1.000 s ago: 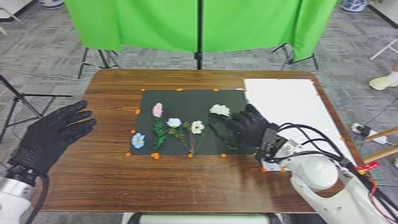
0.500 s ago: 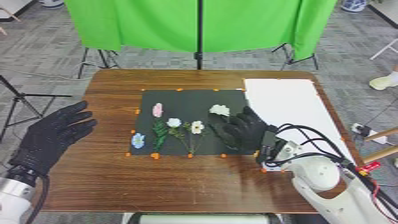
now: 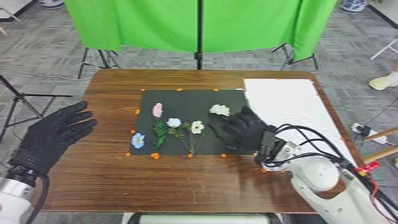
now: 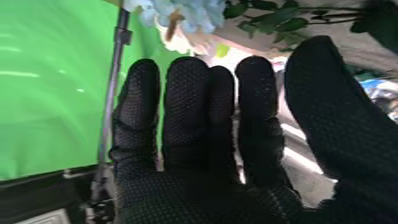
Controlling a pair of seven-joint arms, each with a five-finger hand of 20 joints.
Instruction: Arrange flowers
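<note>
In the head view, my right hand (image 3: pixel 245 131) lies over the right part of the black sheet (image 3: pixel 182 95), its fingers straight, covering the stem below a large white flower (image 3: pixel 219 110). A pink flower (image 3: pixel 157 110), two smaller white flowers (image 3: pixel 174 122) and a blue flower (image 3: pixel 138 140) lie to its left on the sheet. My left hand (image 3: pixel 55 134) is held at the table's left side, fingers relaxed. From the right wrist, my right hand (image 4: pixel 204 145) shows straight, spread fingers with nothing gripped; beyond the fingertips are a light-blue flower (image 4: pixel 191 12) and green leaves (image 4: pixel 284 19).
A white sheet (image 3: pixel 289 100) lies right of the black one on the brown table (image 3: pixel 195 190). Small orange pieces (image 3: pixel 155 156) line the sheets' edges. Behind the table hang a green cloth (image 3: pixel 142 30) and a dark stand pole (image 3: pixel 200 37).
My right hand has shifted slightly left over the black sheet, covering the stem that showed beside it. The left hand and the flowers have stayed put.
</note>
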